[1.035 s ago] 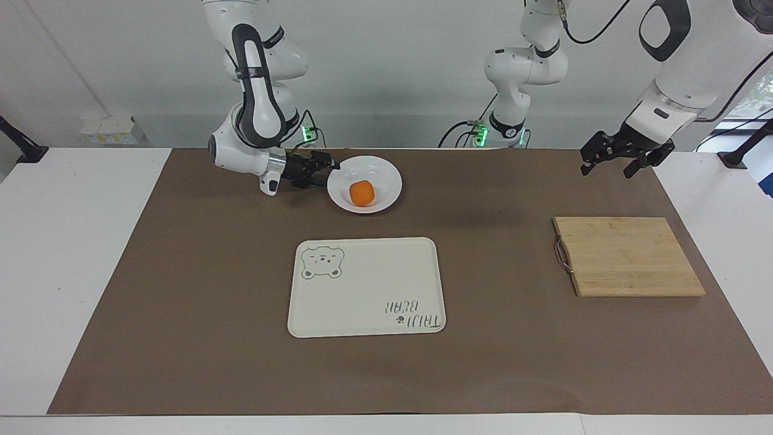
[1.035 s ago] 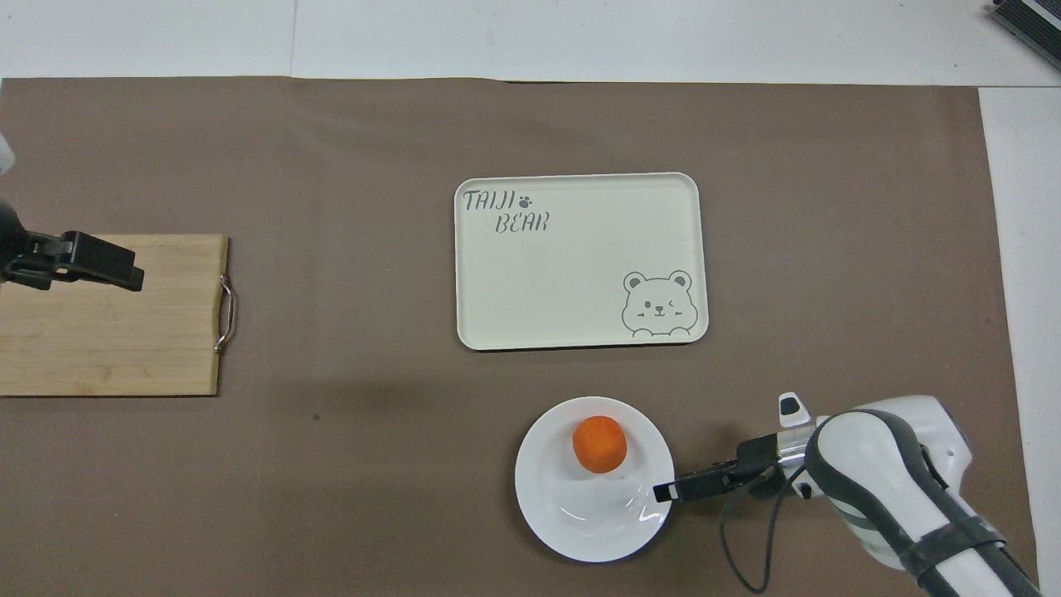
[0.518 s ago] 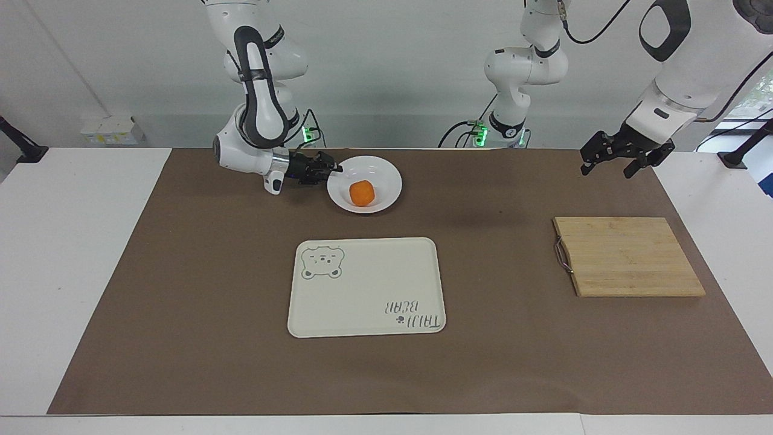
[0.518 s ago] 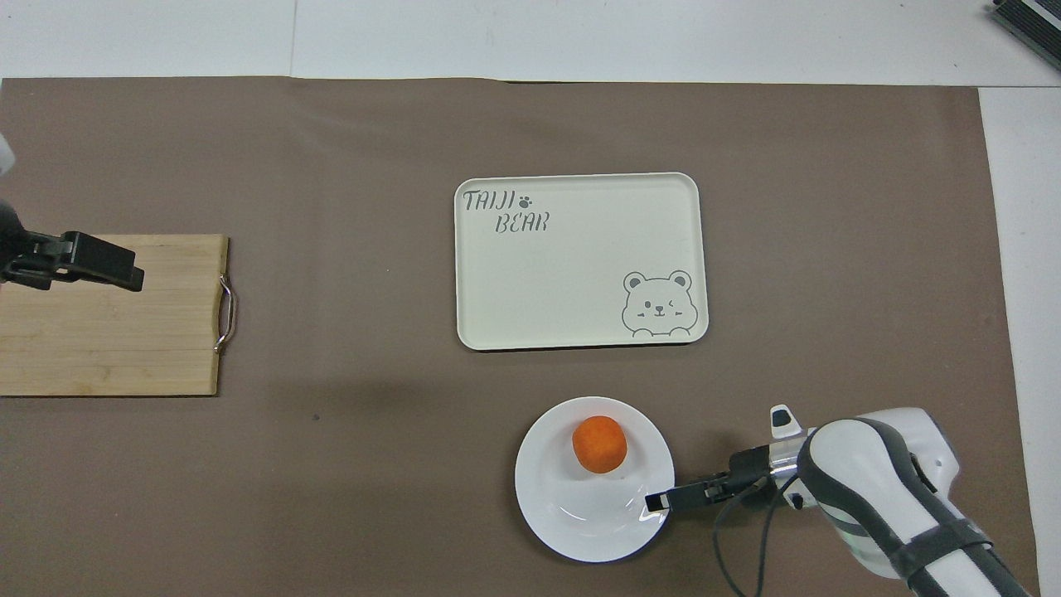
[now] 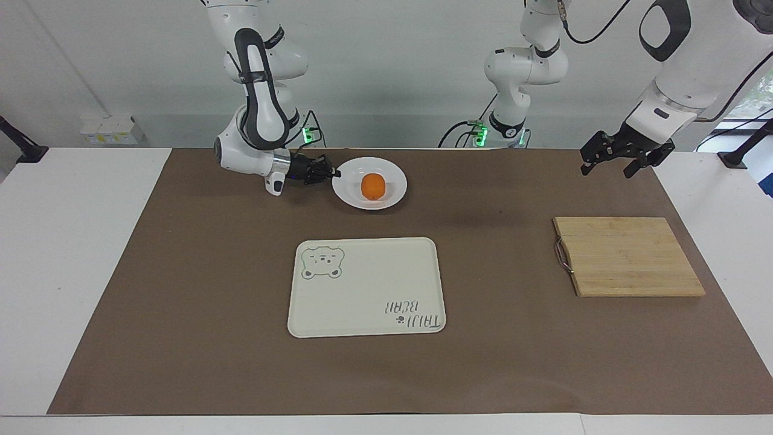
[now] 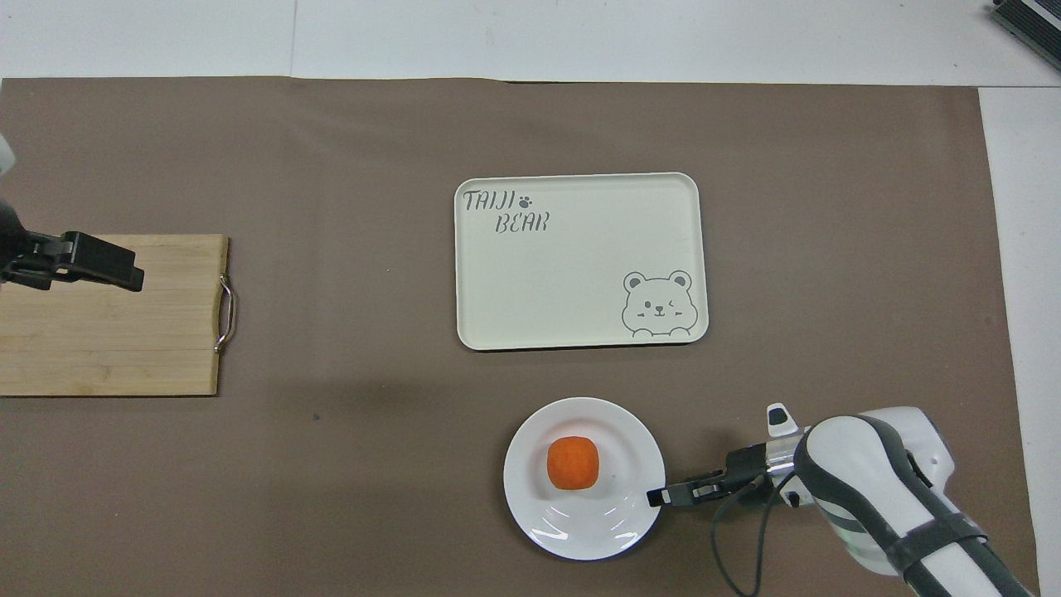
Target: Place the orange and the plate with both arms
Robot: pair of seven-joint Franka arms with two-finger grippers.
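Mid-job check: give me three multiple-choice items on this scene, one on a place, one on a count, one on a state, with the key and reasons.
1. Where is the orange?
A. on the cutting board
B. on the plate
C. on the bear tray

2. How many things lie on the bear tray?
A. none
B. one
C. two

3. What is the right gripper doing?
A. hanging high over the bear tray
B. holding the orange in the air
C. low at the rim of the plate

Key: 1 B, the orange sits in the plate. 2 A, the bear tray shows only its own drawing and lettering. 3 C, the right gripper meets the plate's rim on the side toward the right arm's end; the left gripper waits in the air by the cutting board.
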